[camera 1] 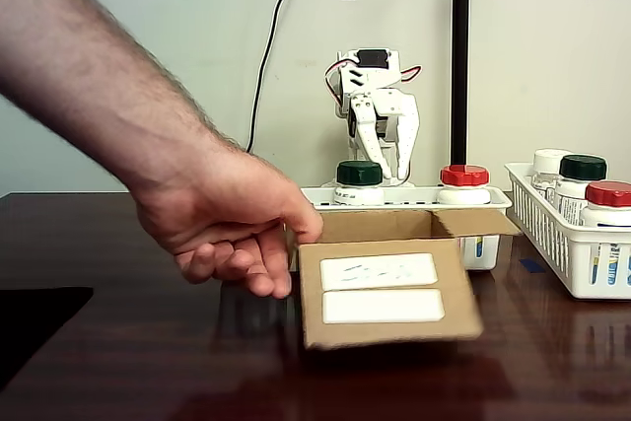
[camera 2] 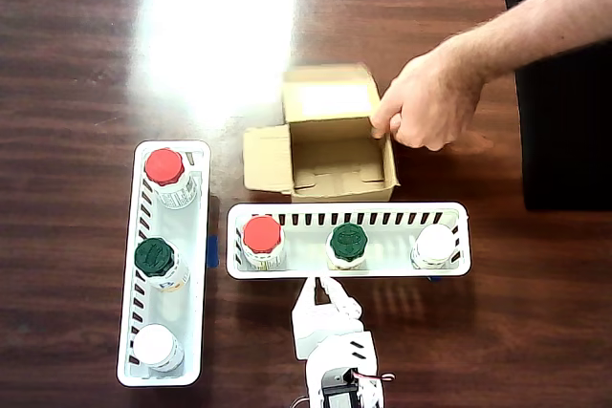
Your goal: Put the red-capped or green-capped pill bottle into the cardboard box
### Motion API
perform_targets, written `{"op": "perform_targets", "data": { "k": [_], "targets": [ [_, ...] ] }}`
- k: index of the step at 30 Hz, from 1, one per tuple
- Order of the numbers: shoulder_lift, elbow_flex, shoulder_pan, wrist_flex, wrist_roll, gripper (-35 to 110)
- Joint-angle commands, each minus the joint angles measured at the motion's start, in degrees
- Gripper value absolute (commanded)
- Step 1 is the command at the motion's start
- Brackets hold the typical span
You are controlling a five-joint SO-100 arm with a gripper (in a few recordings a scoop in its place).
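Behind the nearer white basket (camera 2: 449,209), white claw (camera 2: 327,291), folded low at the arm's base, fingers close together, nothing held. Basket: red-capped bottle (camera 2: 262,235), green-capped bottle (camera 2: 348,242), white-capped bottle (camera 2: 435,243) in a row. Just beyond it on the dark wooden worktop (camera 2: 86,64): cardboard box (camera 2: 330,155), flaps open, two white labels (camera 1: 380,288) on its front flap, a person's hand (camera 2: 426,107) gripping one side. Second basket (camera 2: 196,265): three bottles, red, green and white caps.

A person's hand (camera 2: 427,105) touches the right side of the open cardboard box (camera 2: 328,145); the claw (camera 2: 330,291) is behind the basket (camera 2: 347,269) below the box.
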Motion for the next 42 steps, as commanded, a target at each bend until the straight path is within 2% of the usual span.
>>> {"op": "perform_targets", "data": {
  "k": [1, 6, 11, 15, 24, 29, 35, 42],
  "targets": [
    [4.9, -5.0, 1.4, -1.1, 0.8, 2],
    [4.7, -10.5, -1.2, 1.1, -1.5, 2],
    [2.4, -20.6, -7.2, 8.5, -3.7, 2],
    [-2.9, -25.5, -12.5, 6.8, -4.2, 6],
    [-21.7, -29.5, -29.3, -15.4, -5.5, 48],
    [-32.7, -28.0, -37.0, -31.2, -5.7, 65],
    [-48.1, -26.7, -41.6, -50.5, -4.1, 74],
    [-58.4, -23.4, -43.7, -63.8, -6.2, 74]
  ]
}}
